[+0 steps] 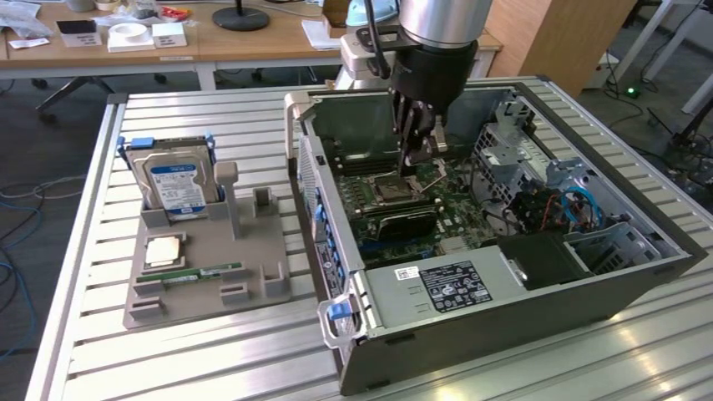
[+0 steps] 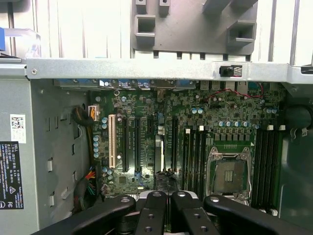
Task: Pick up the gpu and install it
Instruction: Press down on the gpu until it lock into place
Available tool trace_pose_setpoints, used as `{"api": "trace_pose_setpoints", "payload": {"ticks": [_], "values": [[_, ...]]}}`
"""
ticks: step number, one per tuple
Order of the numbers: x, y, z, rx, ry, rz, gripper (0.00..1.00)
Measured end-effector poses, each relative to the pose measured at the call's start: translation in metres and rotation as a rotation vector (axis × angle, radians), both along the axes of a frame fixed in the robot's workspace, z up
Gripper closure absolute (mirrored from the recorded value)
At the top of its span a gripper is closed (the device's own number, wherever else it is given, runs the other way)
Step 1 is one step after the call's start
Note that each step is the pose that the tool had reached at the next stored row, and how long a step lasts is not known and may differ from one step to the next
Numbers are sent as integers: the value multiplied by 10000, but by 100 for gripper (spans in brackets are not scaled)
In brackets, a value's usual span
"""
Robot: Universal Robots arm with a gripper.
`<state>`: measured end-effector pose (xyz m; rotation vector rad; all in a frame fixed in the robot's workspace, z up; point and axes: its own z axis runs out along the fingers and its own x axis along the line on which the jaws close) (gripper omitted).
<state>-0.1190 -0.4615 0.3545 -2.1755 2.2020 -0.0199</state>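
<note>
I see the gripper (image 1: 427, 164) inside the open computer case (image 1: 624, 288), fingers (image 2: 152, 213) together, holding nothing, above the motherboard (image 2: 195, 142).

Exterior high; wrist close over motherboard (image 2: 195, 142)

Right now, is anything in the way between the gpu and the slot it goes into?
Nothing visible. The gpu seems to stand edge-on among the motherboard slots already, directly under the shut end effector. No cable or part lies between them; the cables sit off to the side.
</note>
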Motion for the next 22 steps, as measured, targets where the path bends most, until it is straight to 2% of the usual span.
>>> {"api": "trace_pose_setpoints", "payload": {"ticks": [3,8,15,22], "values": [[9,0,0,0,7,1,89],[94,0,-12,1,70,1,89],[99,2,-116,11,73,-88,89],[99,3,-243,110,73,-122,89]]}}
